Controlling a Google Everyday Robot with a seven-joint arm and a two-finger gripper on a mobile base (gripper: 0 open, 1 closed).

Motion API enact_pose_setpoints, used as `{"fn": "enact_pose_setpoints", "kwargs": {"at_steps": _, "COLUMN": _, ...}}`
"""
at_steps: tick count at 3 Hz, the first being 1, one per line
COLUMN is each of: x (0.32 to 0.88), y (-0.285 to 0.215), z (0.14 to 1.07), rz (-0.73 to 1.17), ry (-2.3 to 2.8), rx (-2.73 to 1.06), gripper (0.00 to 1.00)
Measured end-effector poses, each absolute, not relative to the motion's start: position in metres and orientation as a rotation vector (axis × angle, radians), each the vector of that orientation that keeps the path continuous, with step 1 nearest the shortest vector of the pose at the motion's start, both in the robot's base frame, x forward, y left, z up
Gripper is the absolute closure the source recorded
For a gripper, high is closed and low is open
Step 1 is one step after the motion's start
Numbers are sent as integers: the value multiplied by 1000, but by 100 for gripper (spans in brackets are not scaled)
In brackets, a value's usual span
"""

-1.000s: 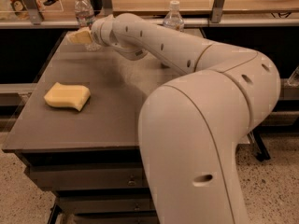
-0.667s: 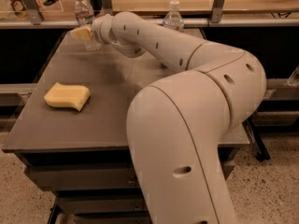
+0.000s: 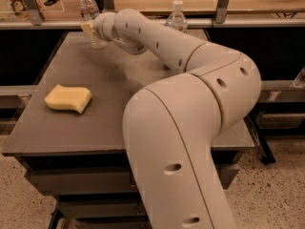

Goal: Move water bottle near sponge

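Note:
The water bottle [image 3: 89,11], clear with a white cap and a pale label band, stands upright at the far left corner of the grey table [image 3: 71,128]. My gripper [image 3: 88,29] is at the end of the arm stretched over the table and sits right at the bottle's lower body. The wrist hides most of it. The sponge [image 3: 68,98], a pale yellow wavy block, lies flat on the table's near left part, well away from the bottle and the gripper.
A second clear bottle with a white cap [image 3: 177,17] stands at the table's far edge behind my arm. A shelf rail [image 3: 38,25] with metal posts runs behind the table. My bulky arm [image 3: 190,128] covers the table's right half.
My gripper has moved slightly farther back, closer to the bottle's lower body. The arm's elbow has shifted in the view. The sponge and the second bottle have not moved, but the bottle at my gripper has shifted slightly back and to the right.

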State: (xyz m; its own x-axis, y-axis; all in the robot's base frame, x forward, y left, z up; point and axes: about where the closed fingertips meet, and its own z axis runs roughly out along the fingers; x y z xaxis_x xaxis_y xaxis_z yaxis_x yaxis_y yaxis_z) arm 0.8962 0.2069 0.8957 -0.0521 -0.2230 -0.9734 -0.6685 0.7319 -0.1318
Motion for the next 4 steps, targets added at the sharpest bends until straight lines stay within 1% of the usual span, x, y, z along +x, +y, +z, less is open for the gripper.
{"fn": "enact_pose_setpoints", "kwargs": {"at_steps": 1, "x": 894, "y": 199, "z": 902, "rz": 433, "ry": 1604, "rx": -728, "gripper": 87}}
{"fn": "enact_pose_setpoints", "kwargs": {"at_steps": 2, "x": 882, "y": 193, "z": 911, "rz": 503, "ry": 1564, "rx": -725, "gripper": 100}}
{"fn": "enact_pose_setpoints", "kwargs": {"at_steps": 3, "x": 854, "y": 182, "z": 923, "rz": 584, "ry": 1514, "rx": -745, "gripper": 100}}
{"fn": "enact_pose_setpoints", "kwargs": {"at_steps": 4, "x": 822, "y": 174, "z": 936, "rz": 613, "ry": 1498, "rx": -775, "gripper": 100}}
